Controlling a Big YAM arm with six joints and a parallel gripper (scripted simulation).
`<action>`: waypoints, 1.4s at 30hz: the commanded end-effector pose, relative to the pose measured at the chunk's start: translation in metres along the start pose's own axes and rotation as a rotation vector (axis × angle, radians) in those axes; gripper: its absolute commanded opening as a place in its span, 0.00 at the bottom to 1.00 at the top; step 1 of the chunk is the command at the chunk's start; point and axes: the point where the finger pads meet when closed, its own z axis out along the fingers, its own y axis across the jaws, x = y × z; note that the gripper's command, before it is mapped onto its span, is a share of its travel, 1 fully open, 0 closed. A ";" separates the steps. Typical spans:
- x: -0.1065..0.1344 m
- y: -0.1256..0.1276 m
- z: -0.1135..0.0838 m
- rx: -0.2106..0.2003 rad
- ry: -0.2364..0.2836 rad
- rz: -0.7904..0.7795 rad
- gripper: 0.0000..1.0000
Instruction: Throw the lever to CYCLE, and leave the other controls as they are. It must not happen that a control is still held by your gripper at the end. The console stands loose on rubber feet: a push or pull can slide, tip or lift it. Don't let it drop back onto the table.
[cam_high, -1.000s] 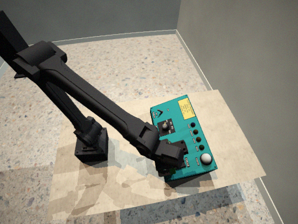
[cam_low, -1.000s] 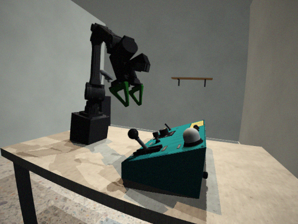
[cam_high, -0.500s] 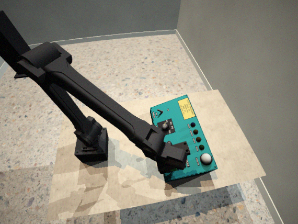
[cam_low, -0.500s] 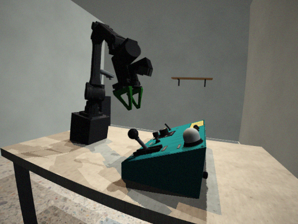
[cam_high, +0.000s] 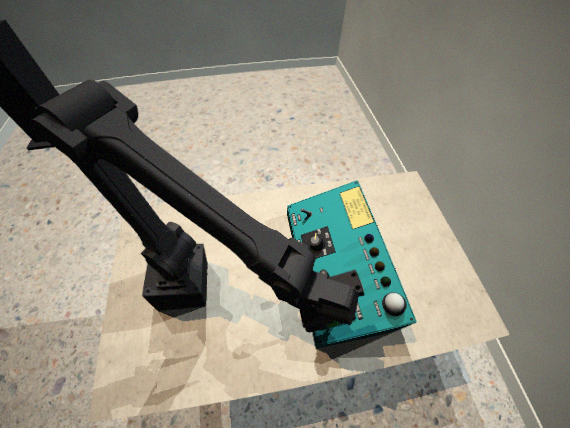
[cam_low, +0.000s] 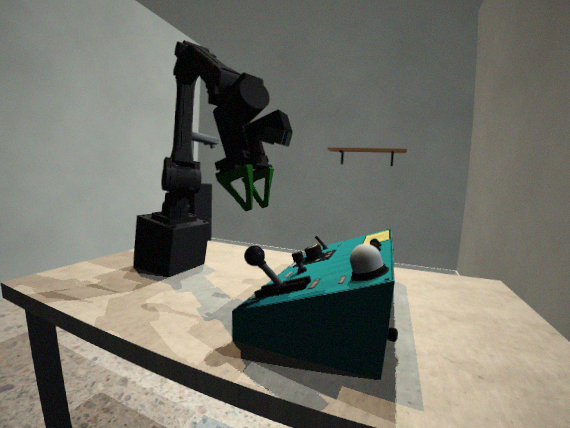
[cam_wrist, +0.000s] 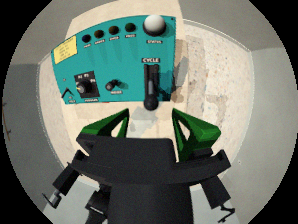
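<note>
Green pincer (cam_low: 251, 192) hangs released and holds nothing, high above the lever (cam_low: 266, 267) at the console's (cam_low: 320, 320) near corner on the bench (cam_low: 150, 310). A hard sideways push could slide the loose console or bump the dome button (cam_low: 366, 260).

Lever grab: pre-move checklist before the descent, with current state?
1. Gripper holds nothing, fingers part open: ok.
2. Gripper over the lever: ok; the wrist view shows the ball between the fingers, well below them.
3. Lever untouched: ok, a clear gap in the exterior view.
4. Which way is CYCLE: toward the slot's far end from the ball, label readable.
5. Console flat on the table: ok.
6. Fingers away from the white dome and small knob: ok.
</note>
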 end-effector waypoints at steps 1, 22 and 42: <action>-0.023 -0.012 -0.010 0.022 -0.040 -0.026 0.70; 0.002 -0.011 -0.022 0.040 -0.069 -0.039 0.70; 0.008 -0.007 -0.014 0.024 -0.049 -0.038 0.70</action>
